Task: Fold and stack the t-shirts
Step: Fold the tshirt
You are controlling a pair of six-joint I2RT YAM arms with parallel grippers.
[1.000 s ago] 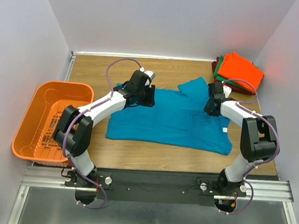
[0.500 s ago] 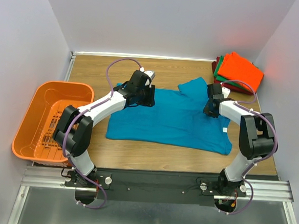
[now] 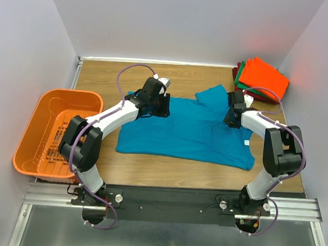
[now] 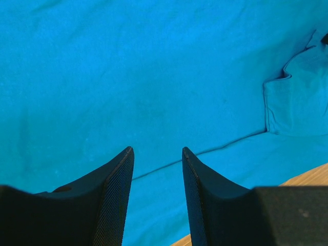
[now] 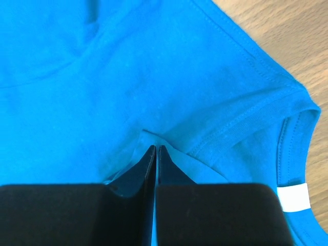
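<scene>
A teal shirt of soft knit cloth lies spread mostly flat in the middle of a wood-grain table, its neck toward the right. One short sleeve sticks up at the far edge, and in the left wrist view a sleeve is folded over into a soft square flap. A small white label sits inside the stitched neckline.

The left gripper is over the shirt's far left part. Its two dark fingers, textured on their inner faces, stand apart with smooth cloth and a thin seam line showing between them; nothing is held.

The right gripper is at the shirt's far right part, near the neckline. Its flat black fingers are pressed almost together, and a small peaked ridge of teal cloth rises at their tips, pinched between them.

At the far right corner sits a stack of folded shirts: bright orange on top, with green and dark red edges beneath. An orange plastic basket with a slotted floor hangs off the table's left edge.
</scene>
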